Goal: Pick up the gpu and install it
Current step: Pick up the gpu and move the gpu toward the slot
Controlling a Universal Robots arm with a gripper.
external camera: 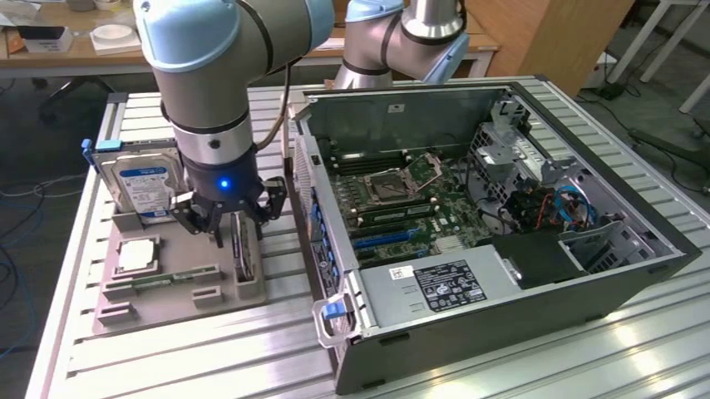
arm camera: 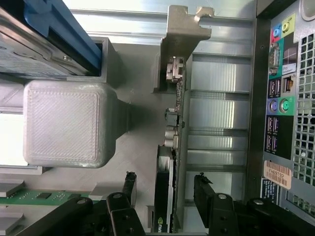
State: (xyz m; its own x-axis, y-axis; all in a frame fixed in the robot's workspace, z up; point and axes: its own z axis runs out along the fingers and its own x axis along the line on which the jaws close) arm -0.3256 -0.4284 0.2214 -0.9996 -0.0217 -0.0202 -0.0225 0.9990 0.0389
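The claw (external camera: pixel 229 223) stands at the exterior view's left, directly above the grey holder tray (external camera: pixel 166 306). Its jaws are spread wide, with one finger (arm camera: pixel 130 189) on each side of the gpu (arm camera: pixel 166 196) and a gap visible on both sides. Nothing is gripped. The gpu stands on edge in its tray slot, with its bracket (arm camera: pixel 179 29) at the end away from the claw. A hard drive (external camera: pixel 139 183) sits upright in the tray just beside. An open computer case (external camera: pixel 500 208) occupies the exterior view's right.
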